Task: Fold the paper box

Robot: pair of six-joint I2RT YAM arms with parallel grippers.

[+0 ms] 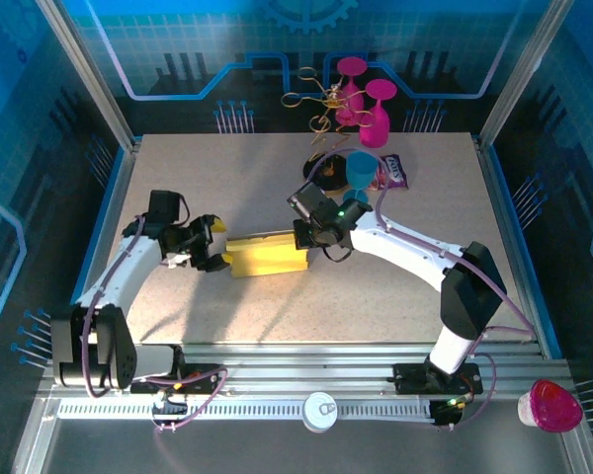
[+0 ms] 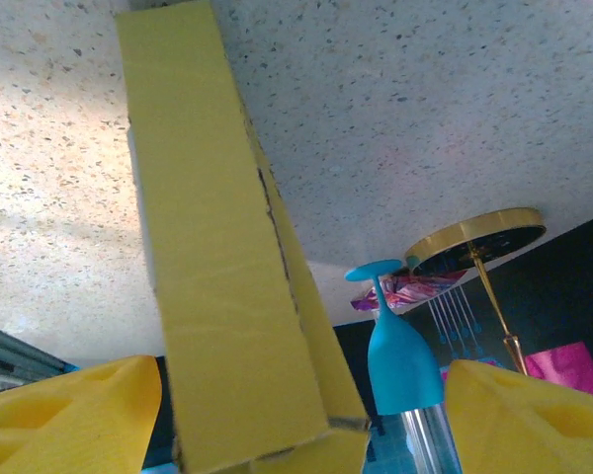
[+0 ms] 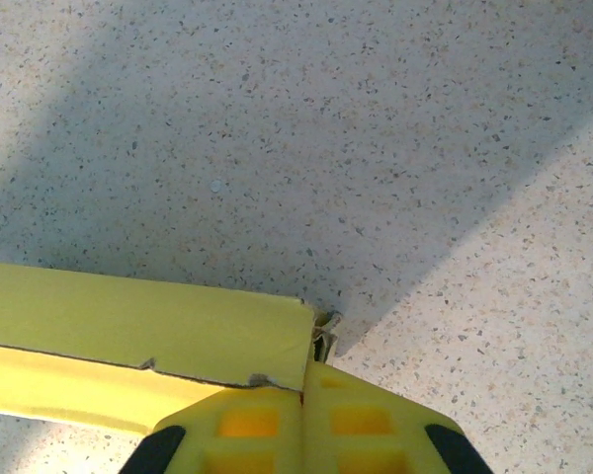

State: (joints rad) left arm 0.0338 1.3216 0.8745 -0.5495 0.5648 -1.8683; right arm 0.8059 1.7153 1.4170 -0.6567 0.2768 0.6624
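The paper box (image 3: 138,346) ran off the picture's left edge, its near corner hidden behind the right gripper (image 3: 304,395).

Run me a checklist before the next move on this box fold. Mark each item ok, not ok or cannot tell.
1. Left fingers spread wide, with the paper box between them: ok.
2. Right fingers shut at the box's other end: ok.
3. Right fingers actually pinching cardboard: cannot tell; the contact spot is hidden.
4. Box lying on the table, closed into a flat rectangle: ok.
5. Blue glass and purple packet standing apart from the box: ok.
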